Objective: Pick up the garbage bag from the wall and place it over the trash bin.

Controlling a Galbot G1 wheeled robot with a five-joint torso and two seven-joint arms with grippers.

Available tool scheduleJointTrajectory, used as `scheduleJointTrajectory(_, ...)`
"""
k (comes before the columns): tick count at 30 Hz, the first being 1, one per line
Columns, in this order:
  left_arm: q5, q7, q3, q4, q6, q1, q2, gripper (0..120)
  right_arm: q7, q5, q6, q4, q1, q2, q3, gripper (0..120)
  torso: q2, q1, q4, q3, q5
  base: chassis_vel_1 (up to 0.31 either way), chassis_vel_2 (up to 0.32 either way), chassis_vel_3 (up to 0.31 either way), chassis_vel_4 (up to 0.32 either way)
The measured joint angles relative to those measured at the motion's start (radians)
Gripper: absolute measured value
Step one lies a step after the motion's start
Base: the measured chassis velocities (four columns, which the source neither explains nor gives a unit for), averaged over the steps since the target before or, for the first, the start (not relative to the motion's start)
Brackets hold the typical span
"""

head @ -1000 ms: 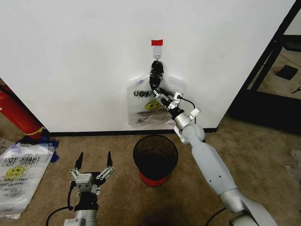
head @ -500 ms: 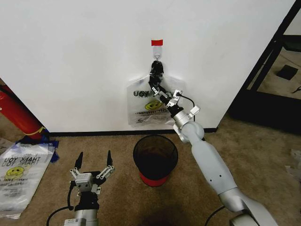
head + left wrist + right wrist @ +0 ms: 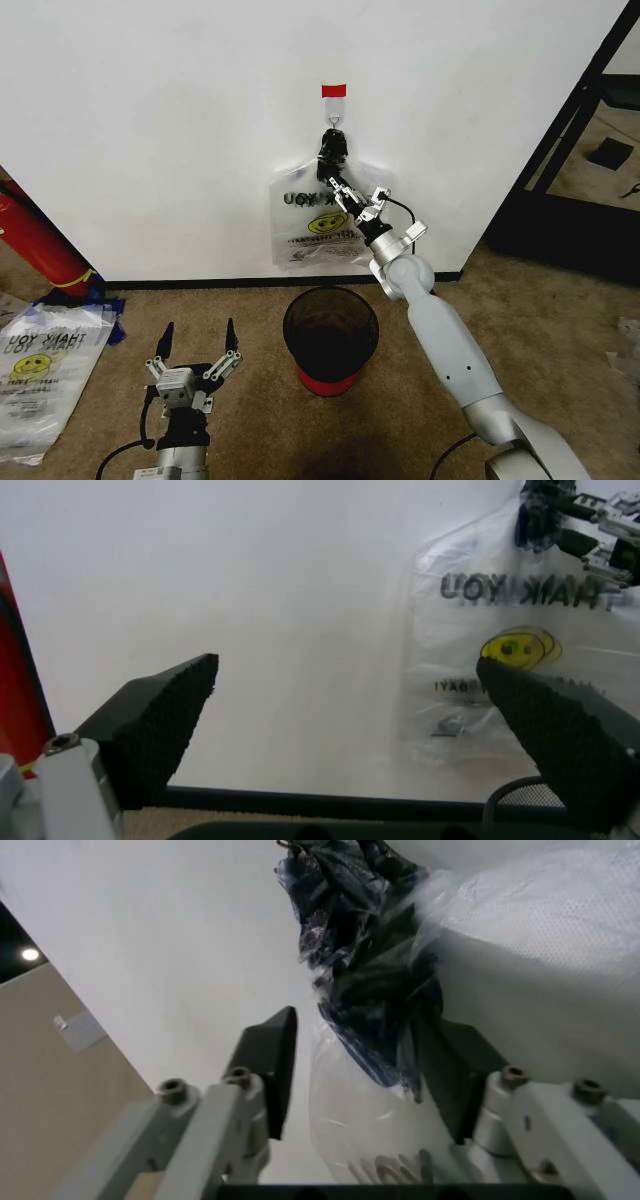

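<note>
The garbage bag (image 3: 312,225), clear with a yellow smiley and black print, hangs flat on the white wall (image 3: 150,120) from a hook (image 3: 333,122) under a red tape tab (image 3: 333,91). Its top is gathered into a dark bunch (image 3: 365,982). My right gripper (image 3: 341,193) is raised to that bunch. In the right wrist view it (image 3: 360,1057) is closing, with the bunch between its fingers (image 3: 268,1061). The black mesh trash bin (image 3: 330,335) stands on the carpet below the bag. My left gripper (image 3: 197,342) is open low at the left, facing the wall and bag (image 3: 510,645).
A red cylinder (image 3: 35,240) leans at the far left by the wall. A flat stack of like bags (image 3: 40,365) lies on the carpet at the left. A black frame (image 3: 590,130) stands at the right past the wall's corner.
My right gripper has risen slightly at the dark bunch under the hook. The left arm has risen slightly.
</note>
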Motion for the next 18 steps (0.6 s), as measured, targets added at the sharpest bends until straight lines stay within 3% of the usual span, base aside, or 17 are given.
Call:
scheduleJointTrajectory(11,0.000,0.000,0.002,-0.005,-0.005,0.003,-0.002,100,0.014,0.006,0.006,-0.007,0.005,0.010,0.005,1,0.000,0.000,0.0000,0.000,0.0000,0.000,0.000,0.000,0.000)
scheduleJointTrajectory(18,0.000,0.000,0.003,-0.012,-0.007,0.004,-0.004,100,0.018,-0.012,0.012,0.035,-0.025,-0.001,-0.002,0,0.000,0.000,0.0001,0.000,0.0000,0.000,0.000,0.000,0.000)
